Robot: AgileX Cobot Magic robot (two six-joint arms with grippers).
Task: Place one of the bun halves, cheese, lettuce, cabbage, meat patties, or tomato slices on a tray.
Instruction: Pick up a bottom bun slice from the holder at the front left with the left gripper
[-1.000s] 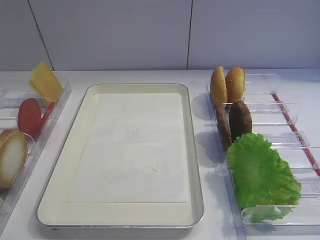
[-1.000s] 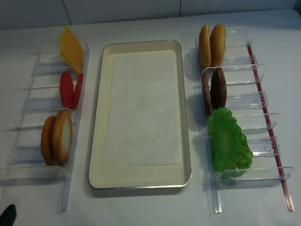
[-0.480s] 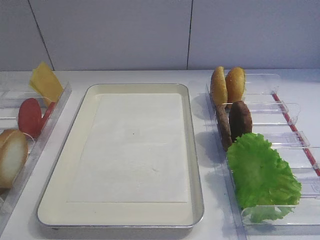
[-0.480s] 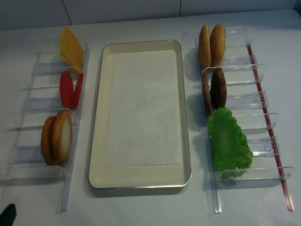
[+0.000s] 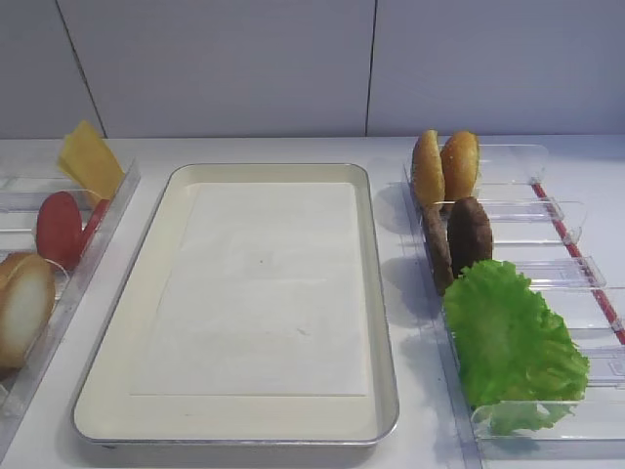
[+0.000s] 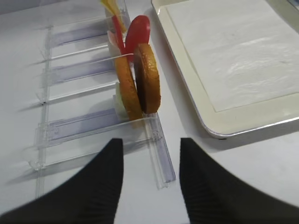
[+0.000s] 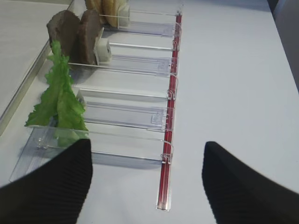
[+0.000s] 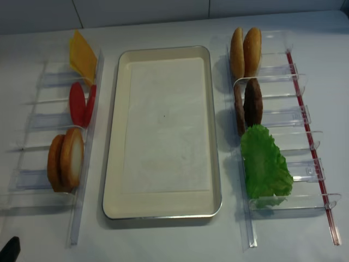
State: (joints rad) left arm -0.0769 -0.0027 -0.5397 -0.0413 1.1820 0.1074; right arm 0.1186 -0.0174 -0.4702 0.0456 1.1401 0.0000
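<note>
While hovering low over the table: left gripper [image 6: 149, 184] parted, holding nothing, bun halves [image 6: 140, 84] upright in rack [image 6: 93, 126] just ahead; right gripper [image 7: 147, 179] wide open, lettuce [image 7: 58, 102] ahead-left; tray [image 8: 114, 136] between racks.
</note>
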